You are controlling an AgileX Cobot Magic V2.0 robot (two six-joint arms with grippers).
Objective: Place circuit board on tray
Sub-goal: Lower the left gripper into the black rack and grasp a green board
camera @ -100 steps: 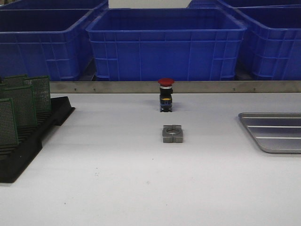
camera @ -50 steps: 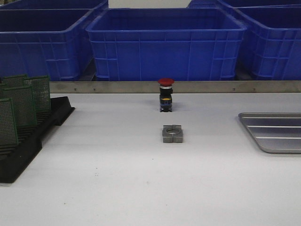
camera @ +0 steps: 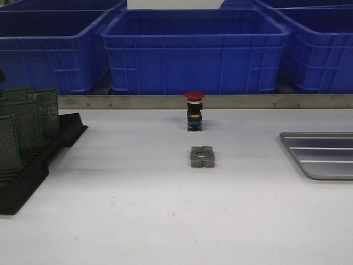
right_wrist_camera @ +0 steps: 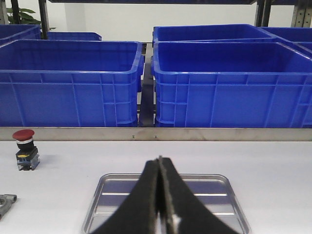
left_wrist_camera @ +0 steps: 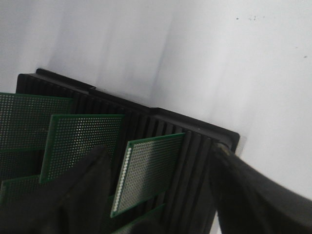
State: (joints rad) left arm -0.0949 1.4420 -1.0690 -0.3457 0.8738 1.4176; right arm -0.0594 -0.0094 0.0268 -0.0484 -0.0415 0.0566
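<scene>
Several green perforated circuit boards [camera: 27, 124] stand upright in a black slotted rack [camera: 33, 176] at the table's left. In the left wrist view my left gripper [left_wrist_camera: 160, 152] is open just above the rack [left_wrist_camera: 195, 141], and one circuit board [left_wrist_camera: 151, 170] stands between its fingers [left_wrist_camera: 83, 195] without being gripped. The silver-grey ridged tray [camera: 325, 157] lies empty at the table's right. My right gripper [right_wrist_camera: 160, 163] is shut and empty, held level in front of the tray. Neither gripper shows in the front view.
A red-capped push button [camera: 194, 110] stands at the table's middle rear, with a grey metal block [camera: 202, 156] in front of it. Blue plastic crates [camera: 193, 49] line the back behind a metal rail [camera: 248, 101].
The table's objects have not moved. A small dark sliver now shows at the far left edge of the front view, above the boards.
</scene>
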